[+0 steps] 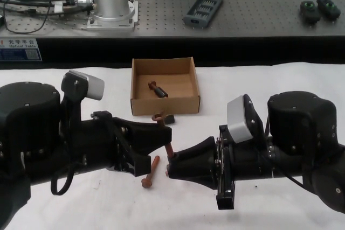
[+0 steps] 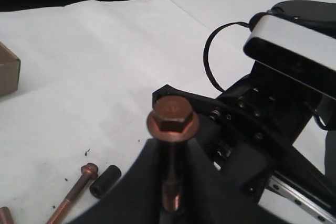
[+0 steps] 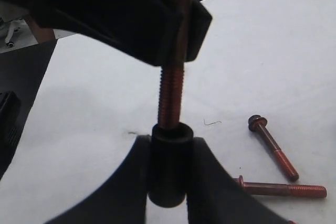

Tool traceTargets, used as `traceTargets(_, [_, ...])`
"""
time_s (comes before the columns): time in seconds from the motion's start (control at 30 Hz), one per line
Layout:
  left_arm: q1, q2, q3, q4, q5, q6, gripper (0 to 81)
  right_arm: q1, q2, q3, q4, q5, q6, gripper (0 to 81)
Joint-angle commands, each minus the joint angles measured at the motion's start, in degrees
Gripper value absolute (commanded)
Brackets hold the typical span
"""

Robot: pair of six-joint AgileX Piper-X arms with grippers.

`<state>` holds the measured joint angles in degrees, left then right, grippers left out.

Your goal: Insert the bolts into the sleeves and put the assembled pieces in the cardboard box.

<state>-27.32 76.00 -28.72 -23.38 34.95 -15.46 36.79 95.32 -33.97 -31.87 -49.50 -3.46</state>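
Note:
My left gripper (image 2: 171,184) is shut on a copper bolt (image 2: 172,121), holding it upright with the hex head on top. Directly beneath it, my right gripper (image 3: 169,174) is shut on a black sleeve (image 3: 169,161). The bolt's threaded shank (image 3: 170,95) reaches down into the sleeve's top opening. In the high view the two grippers meet at the middle of the bench, left gripper (image 1: 163,127) above right gripper (image 1: 171,161). The cardboard box (image 1: 164,104) sits just behind them with one assembled piece (image 1: 158,89) inside.
A loose bolt (image 1: 151,172) lies on the white cloth below the grippers, and a small black sleeve (image 1: 170,118) rests by the box's front wall. Two more bolts (image 3: 273,148) (image 3: 281,188) lie on the cloth. A dark raised bench edge runs behind the box.

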Motion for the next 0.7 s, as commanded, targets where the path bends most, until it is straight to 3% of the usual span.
traceTargets(0.0, [-0.2, -0.1, -0.5, 0.6, 0.3, 0.1, 0.6, -0.2, 0.1, -0.2, -3.7, 0.1, 2.0, 4.9])
traceTargets(0.3, [-0.2, -0.1, -0.5, 0.7, 0.3, 0.1, 0.6, 0.0, 0.1, -0.2, -8.2, -0.3, 5.4, 4.9])
traceTargets(0.67, [-0.2, -0.1, -0.5, -2.5, -0.2, 0.5, 0.6, 0.0, 0.1, -0.2, 1.2, -0.3, 0.8, 4.9])
